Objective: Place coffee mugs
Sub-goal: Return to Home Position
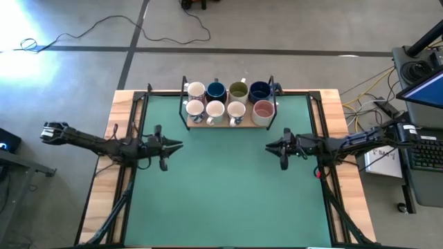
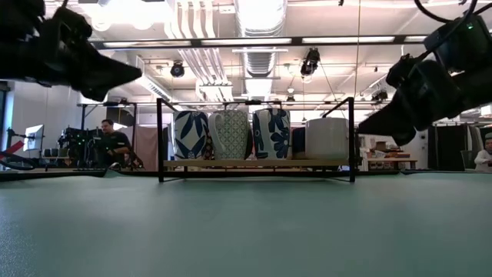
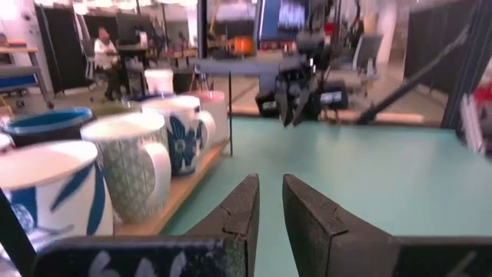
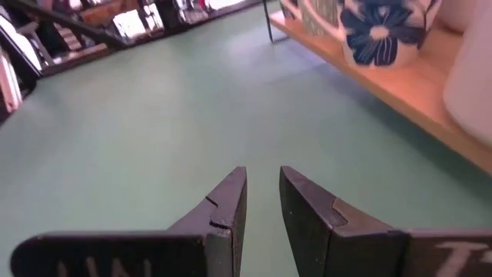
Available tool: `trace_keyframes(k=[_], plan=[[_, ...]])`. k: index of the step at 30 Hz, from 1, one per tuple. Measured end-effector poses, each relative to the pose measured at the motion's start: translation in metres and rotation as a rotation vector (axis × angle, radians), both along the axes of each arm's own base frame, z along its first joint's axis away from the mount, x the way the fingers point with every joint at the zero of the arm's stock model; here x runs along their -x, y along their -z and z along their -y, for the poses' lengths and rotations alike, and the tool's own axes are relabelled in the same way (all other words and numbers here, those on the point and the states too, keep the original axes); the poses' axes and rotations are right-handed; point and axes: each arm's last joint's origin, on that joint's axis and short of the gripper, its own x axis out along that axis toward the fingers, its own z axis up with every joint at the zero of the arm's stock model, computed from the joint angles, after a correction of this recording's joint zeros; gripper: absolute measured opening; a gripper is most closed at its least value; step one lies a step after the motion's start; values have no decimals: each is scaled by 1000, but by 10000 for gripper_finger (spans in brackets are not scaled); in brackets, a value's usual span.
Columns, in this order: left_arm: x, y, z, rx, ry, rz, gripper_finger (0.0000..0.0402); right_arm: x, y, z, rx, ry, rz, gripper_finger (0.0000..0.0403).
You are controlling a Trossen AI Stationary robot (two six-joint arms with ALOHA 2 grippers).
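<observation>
Eight mugs stand upright on their bases in two rows on a wooden tray [image 1: 228, 124] inside a black wire frame at the table's far middle. The far row is white [image 1: 196, 90], dark blue [image 1: 216, 90], olive-green inside [image 1: 238, 90] and dark blue [image 1: 259, 90]. The near row is three white mugs [image 1: 215, 109] and one pink inside [image 1: 264, 109]. My left gripper [image 1: 178, 145] hovers over the green mat, nearer than the tray and to its left, empty, with its fingers almost together. My right gripper [image 1: 268, 146] mirrors it on the right, also empty and almost closed.
The black frame's posts [image 2: 160, 138] rise above the tray's corners. Bare green mat [image 1: 221, 187] lies between and nearer than the two grippers. Wooden table rims [image 1: 346, 159] flank the mat. A person [image 2: 114, 142] sits in the room far behind the table.
</observation>
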Motion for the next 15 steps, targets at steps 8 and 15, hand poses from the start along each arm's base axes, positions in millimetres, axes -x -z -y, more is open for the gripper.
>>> trace_keyframes(k=[8,15], plan=[[12,-16,-2,29,0,159,42,3,-15,0,7,0,116,68],[23,-28,-4,54,0,293,42,11,-35,-1,16,0,273,68]])
